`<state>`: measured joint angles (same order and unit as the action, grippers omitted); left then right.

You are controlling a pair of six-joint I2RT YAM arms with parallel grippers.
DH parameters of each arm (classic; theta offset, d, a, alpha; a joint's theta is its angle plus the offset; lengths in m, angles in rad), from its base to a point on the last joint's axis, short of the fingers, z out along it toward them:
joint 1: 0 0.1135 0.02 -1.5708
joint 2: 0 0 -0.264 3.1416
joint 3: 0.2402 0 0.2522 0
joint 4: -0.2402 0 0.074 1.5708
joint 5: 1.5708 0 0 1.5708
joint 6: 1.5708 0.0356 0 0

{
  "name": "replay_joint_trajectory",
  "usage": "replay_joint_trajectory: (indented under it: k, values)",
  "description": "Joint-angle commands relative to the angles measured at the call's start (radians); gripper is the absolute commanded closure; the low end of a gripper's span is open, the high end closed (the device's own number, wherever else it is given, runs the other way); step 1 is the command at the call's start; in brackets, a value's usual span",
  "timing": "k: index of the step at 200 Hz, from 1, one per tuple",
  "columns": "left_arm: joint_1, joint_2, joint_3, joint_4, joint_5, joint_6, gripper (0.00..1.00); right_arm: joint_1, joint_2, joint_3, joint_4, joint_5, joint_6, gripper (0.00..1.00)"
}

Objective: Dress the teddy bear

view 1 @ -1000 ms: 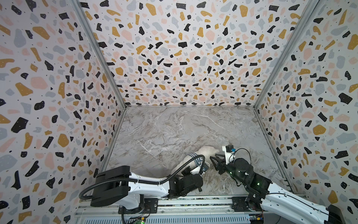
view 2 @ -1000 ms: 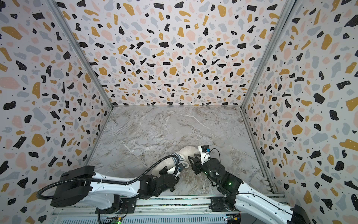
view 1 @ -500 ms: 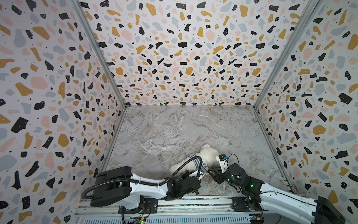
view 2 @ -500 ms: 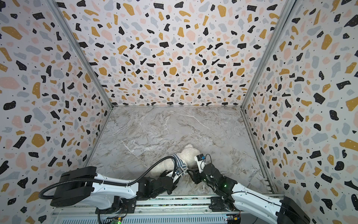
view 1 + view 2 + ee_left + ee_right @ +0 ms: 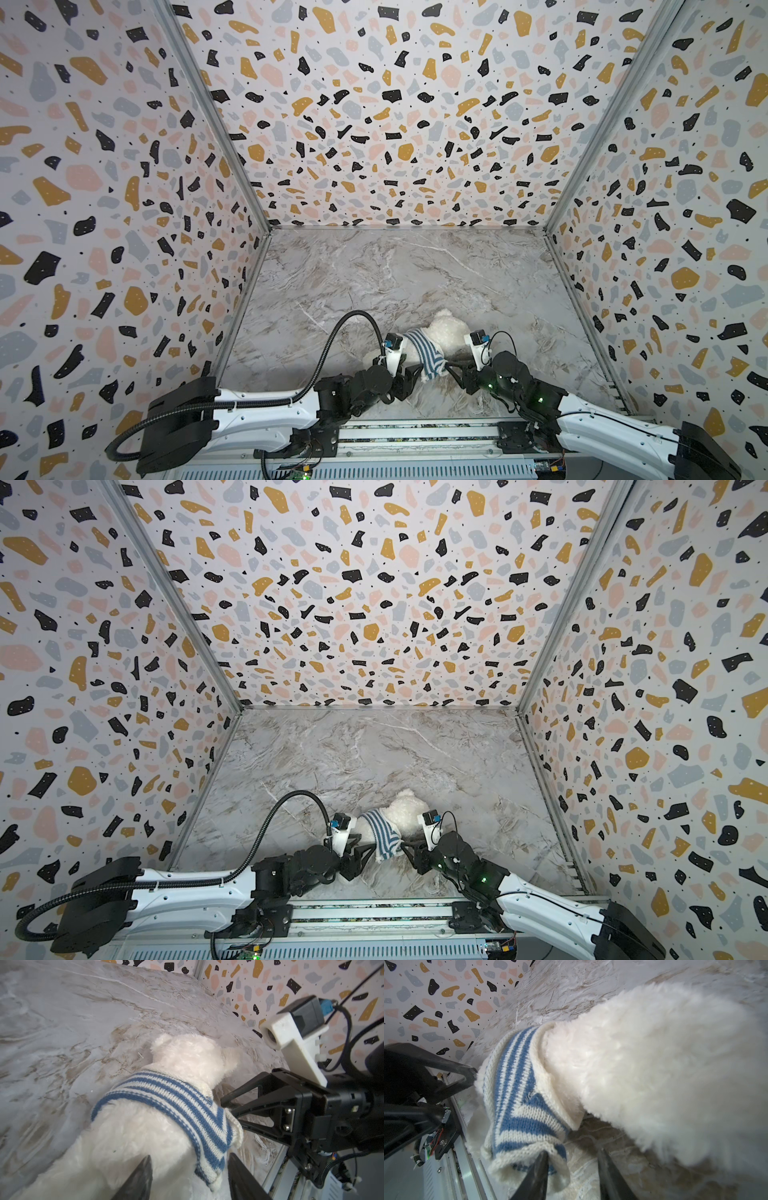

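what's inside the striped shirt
The bear fills the shirt at neck and upper back; head and lower body stick out. Whether its arms are in the sleeves is hidden by the knit.

**Both claws low, jaws apart, turned toward each other**

The left arm (image 5: pixel 266 409) and the right arm (image 5: pixel 602 428) both reach in low from the near side, with their forearms almost level. They converge toward the middle. The left claw (image 5: pixel 409 376) points rightward with its jaws spread. The right claw (image 5: pixel 455 370) points leftward, also with its jaws parted. The two claws are near each other but do not touch.
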<state>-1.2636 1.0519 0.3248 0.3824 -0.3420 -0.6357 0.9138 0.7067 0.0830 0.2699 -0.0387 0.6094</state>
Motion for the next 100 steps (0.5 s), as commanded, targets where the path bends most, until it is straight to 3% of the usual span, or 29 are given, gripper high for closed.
replay_joint_trajectory:
  k: [1,23,100]
  values:
    - [0.009,0.035,0.015,0.078,0.071,-0.106,0.49,0.011,-0.005,0.000,0.018,0.011,0.011,0.60]
    - [0.009,0.098,0.069,0.029,0.106,-0.115,0.56,0.017,-0.004,-0.002,0.020,0.017,0.014,0.60]
    - [0.012,0.191,0.118,0.039,0.132,-0.149,0.61,0.026,0.001,-0.010,0.025,0.034,0.020,0.60]
